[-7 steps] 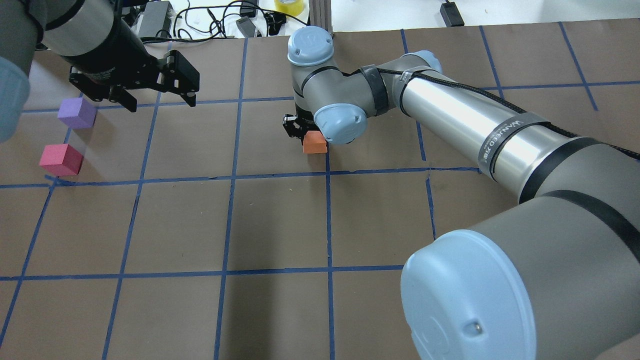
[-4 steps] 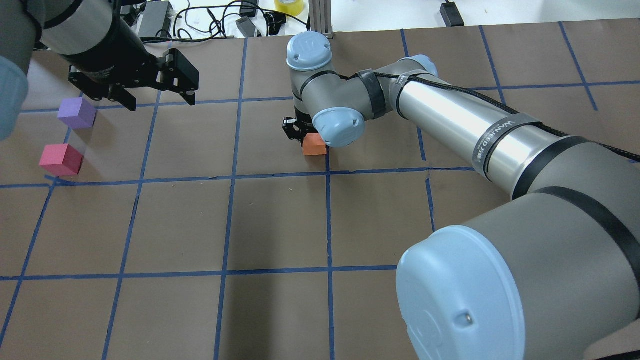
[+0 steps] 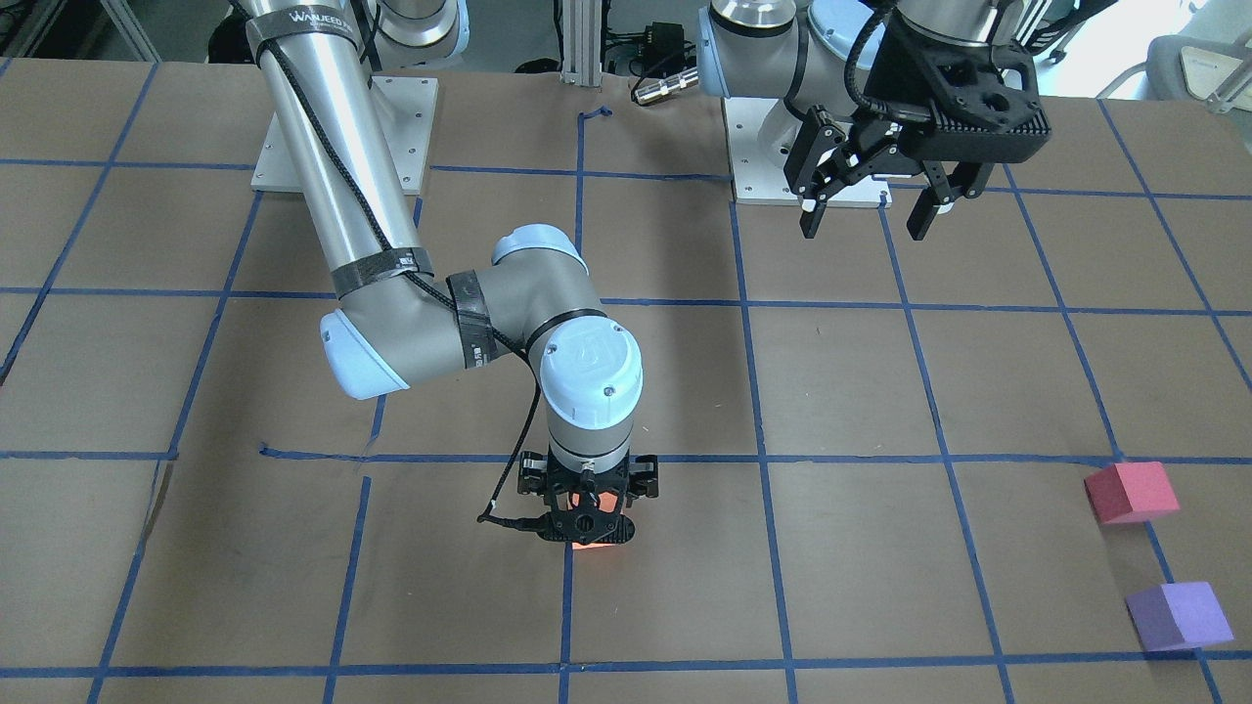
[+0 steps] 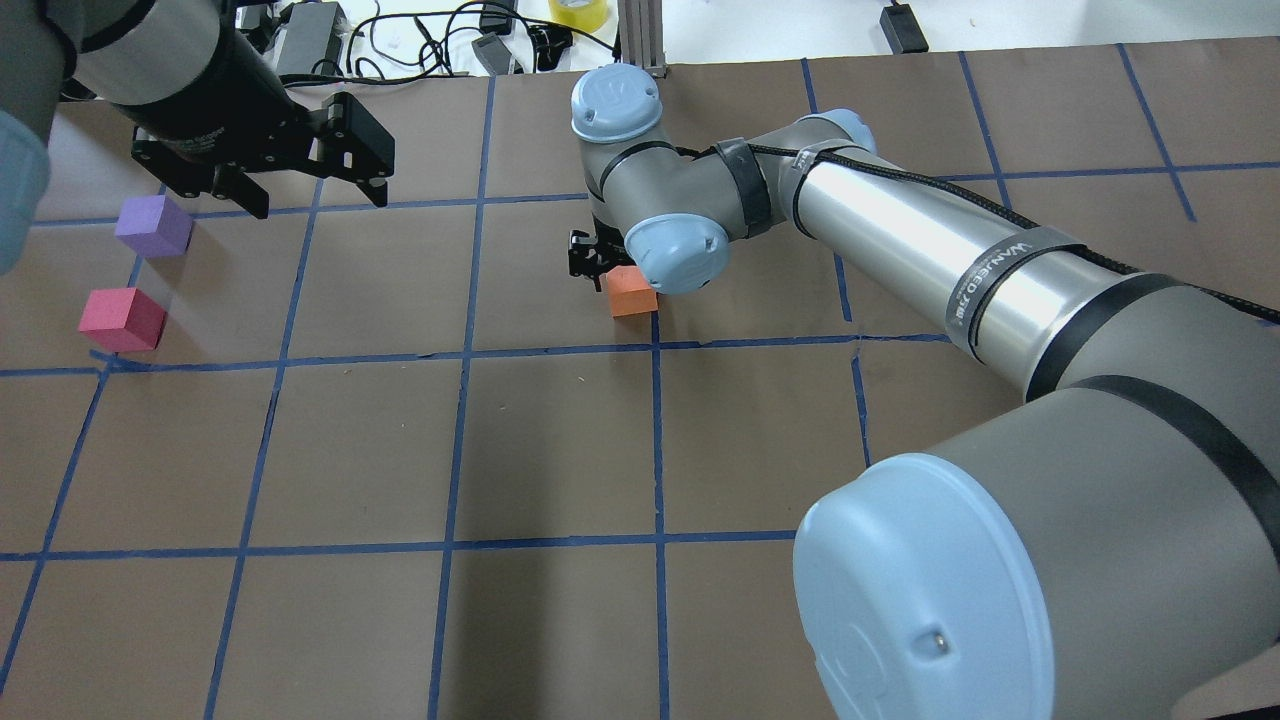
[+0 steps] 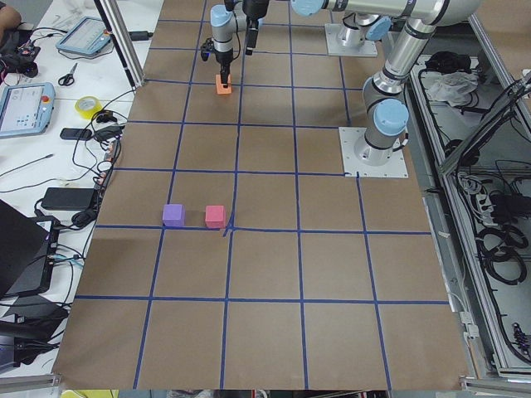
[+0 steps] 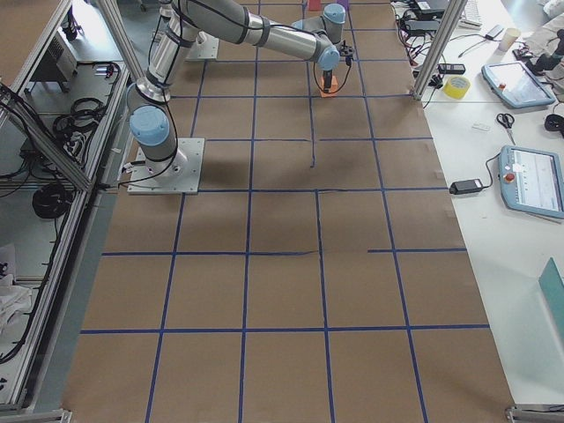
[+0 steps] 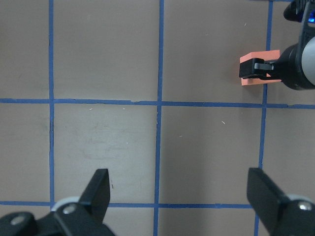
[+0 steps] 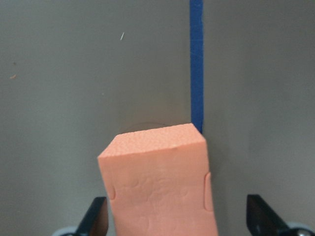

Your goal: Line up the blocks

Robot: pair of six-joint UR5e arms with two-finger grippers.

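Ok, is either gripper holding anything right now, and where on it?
Nothing held. The right gripper is open astride the orange block, not clamped; the left gripper is open and empty.

The orange block [image 4: 631, 294] is a small matte foam cube resting flat near the middle of the bench [image 4: 560, 450], one corner against a blue tape line [image 8: 196, 59]. It sits between the spread fingers [image 8: 261, 216] of the right gripper [image 8: 175, 219], with a gap on one side. The pinkish-red block [image 4: 122, 319] and the purple block [image 4: 153, 226] lie flat, near each other but apart, far over on the robot's left. The purple one is farther from the robot.
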